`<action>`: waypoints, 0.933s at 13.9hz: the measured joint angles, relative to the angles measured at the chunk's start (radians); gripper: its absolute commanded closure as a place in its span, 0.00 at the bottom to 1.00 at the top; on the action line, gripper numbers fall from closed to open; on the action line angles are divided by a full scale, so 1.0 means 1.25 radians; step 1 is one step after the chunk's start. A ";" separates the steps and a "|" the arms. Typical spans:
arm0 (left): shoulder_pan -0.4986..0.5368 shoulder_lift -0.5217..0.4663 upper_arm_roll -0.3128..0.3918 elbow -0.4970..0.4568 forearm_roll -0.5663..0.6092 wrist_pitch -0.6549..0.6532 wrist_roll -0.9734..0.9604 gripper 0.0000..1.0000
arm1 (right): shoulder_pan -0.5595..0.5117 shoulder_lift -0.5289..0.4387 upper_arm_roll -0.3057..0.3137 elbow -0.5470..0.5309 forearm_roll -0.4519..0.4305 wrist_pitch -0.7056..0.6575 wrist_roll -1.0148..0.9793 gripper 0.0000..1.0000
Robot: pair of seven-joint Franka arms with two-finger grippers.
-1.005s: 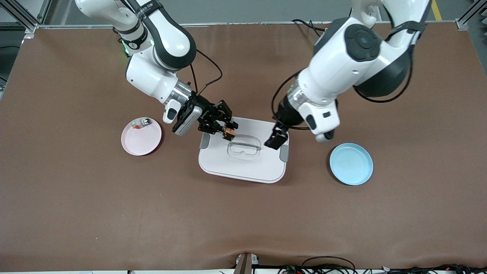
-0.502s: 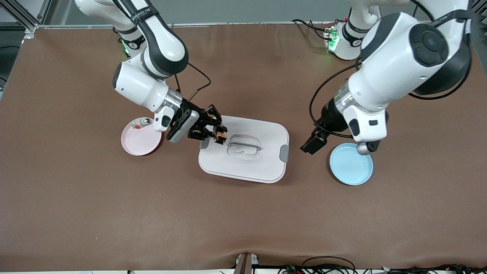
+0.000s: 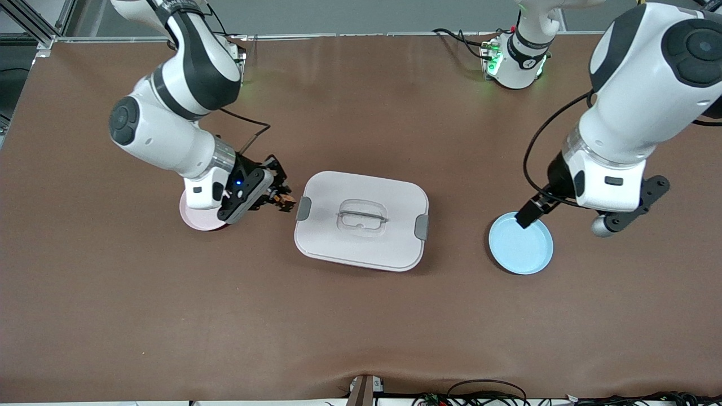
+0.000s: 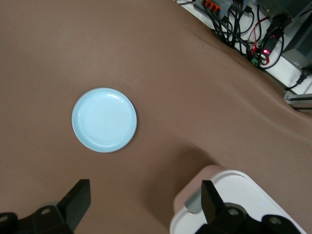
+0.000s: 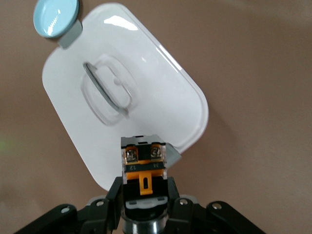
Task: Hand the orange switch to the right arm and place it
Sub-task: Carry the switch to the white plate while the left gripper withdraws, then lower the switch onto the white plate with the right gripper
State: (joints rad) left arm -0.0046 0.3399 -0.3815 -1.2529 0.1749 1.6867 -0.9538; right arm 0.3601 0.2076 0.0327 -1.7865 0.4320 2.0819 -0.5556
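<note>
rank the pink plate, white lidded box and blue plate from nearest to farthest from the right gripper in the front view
The right gripper, shut on the orange switch, hangs between the pink plate and the box.
1. Pink plate and white lidded box: too close to call.
2. Blue plate: farthest, toward the left arm's end, under the open left gripper.

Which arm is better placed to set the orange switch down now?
Right. The right gripper is shut on the orange switch, hanging beside the pink plate. The left gripper is open and empty, up near the blue plate.
</note>
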 measured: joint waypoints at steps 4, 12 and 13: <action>0.079 0.000 0.002 -0.002 0.001 0.000 0.120 0.00 | -0.028 -0.001 -0.002 0.001 -0.111 -0.092 -0.096 1.00; 0.108 -0.005 0.000 -0.006 0.000 -0.088 0.314 0.00 | -0.077 -0.079 -0.002 -0.172 -0.203 -0.008 -0.288 1.00; 0.114 -0.009 0.000 -0.006 0.000 -0.090 0.365 0.00 | -0.083 -0.093 -0.002 -0.206 -0.216 0.010 -0.315 1.00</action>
State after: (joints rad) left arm 0.1375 0.3291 -0.3812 -1.2599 0.1753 1.5736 -0.4978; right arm 0.2559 0.0909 0.0296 -2.0439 0.1619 2.0941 -0.9499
